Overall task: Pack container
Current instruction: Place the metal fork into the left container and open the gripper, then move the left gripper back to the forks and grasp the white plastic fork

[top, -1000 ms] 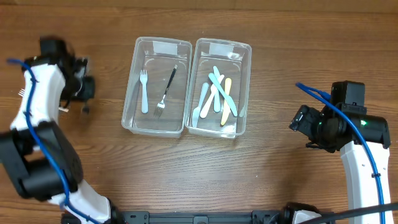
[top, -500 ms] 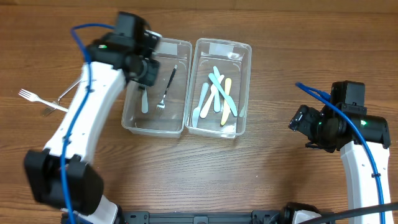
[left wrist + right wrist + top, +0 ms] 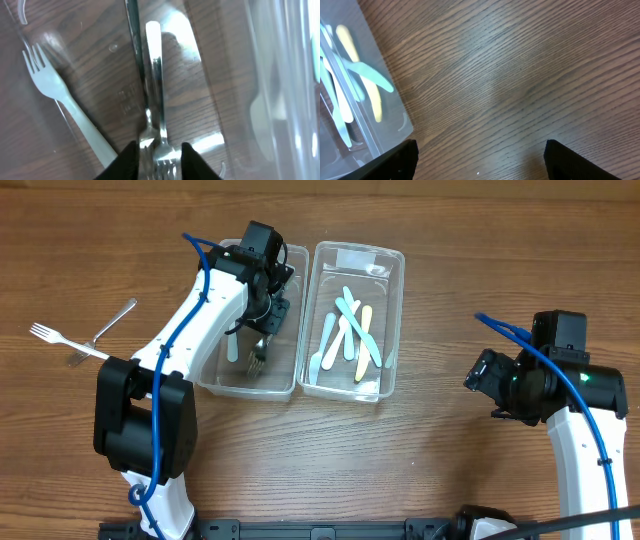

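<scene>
**Overhead view.** The left arm reaches over the left container [image 3: 215, 330], a clear tub. The left gripper [image 3: 268, 315] hangs inside the right half of this tub. The arm hides the fingers, so the grip cannot be read from this view. The right container [image 3: 395, 320] stands just beside the left one, long wall to long wall.

Count:
- Two containers.
- About five knives [image 3: 350, 330] in the right container, overlapping, in pale blue, teal and yellow.
- In the left container, a light blue fork [image 3: 232, 348] and the head of a black-handled fork [image 3: 257, 360].
- Two loose forks on the table [image 3: 450, 480], well left of the tubs: a white fork [image 3: 60, 340] and a grey fork [image 3: 115, 318], lying across each other.

The right gripper [image 3: 483, 378] sits well to the right of the tubs, over the wood.

**Left wrist view.** This view shows what the arm hides from above. The fingers [image 3: 127, 160] of the left gripper [image 3: 160, 162] are opening around the head of a metal fork [image 3: 155, 60] and let it go. The fork's handle points away over the tub floor. The black-handled fork [image 3: 132, 30] lies just beside it on the left, and the light blue fork [image 3: 50, 85] lies further left. Three forks are counted here.

**Right wrist view.** The right gripper [image 3: 480, 165] has its fingers [image 3: 402, 160] spread wide above the table. A corner of the right container [image 3: 390, 135], with some of the knives [image 3: 362, 82] inside, shows at the left edge.
</scene>
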`<action>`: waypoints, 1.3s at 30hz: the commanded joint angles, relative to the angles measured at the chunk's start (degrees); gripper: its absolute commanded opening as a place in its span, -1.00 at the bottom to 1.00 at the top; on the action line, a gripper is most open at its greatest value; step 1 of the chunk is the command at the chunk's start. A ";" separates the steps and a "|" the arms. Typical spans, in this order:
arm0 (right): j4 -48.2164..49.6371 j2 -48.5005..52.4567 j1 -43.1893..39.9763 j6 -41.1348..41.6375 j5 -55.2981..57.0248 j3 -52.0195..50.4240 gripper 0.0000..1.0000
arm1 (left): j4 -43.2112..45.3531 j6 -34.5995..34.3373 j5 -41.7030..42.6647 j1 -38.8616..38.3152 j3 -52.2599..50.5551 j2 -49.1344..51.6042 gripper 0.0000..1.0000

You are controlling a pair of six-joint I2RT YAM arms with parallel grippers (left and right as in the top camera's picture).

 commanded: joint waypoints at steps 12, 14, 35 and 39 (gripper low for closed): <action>0.07 -0.09 0.26 -0.22 -0.07 0.20 0.66 | -16.26 -21.05 -12.70 10.62 25.18 -7.93 1.00; 0.07 -0.09 0.26 -0.22 -0.07 0.20 0.66 | -16.46 -29.53 -12.20 17.09 25.20 -9.68 1.00; 0.02 -0.09 0.26 -0.20 -0.09 0.20 0.66 | -17.49 -43.36 -7.76 51.82 24.44 5.09 1.00; 0.00 -0.09 0.26 -0.20 -0.09 0.20 0.66 | -15.74 -42.82 -6.78 52.74 24.44 9.99 1.00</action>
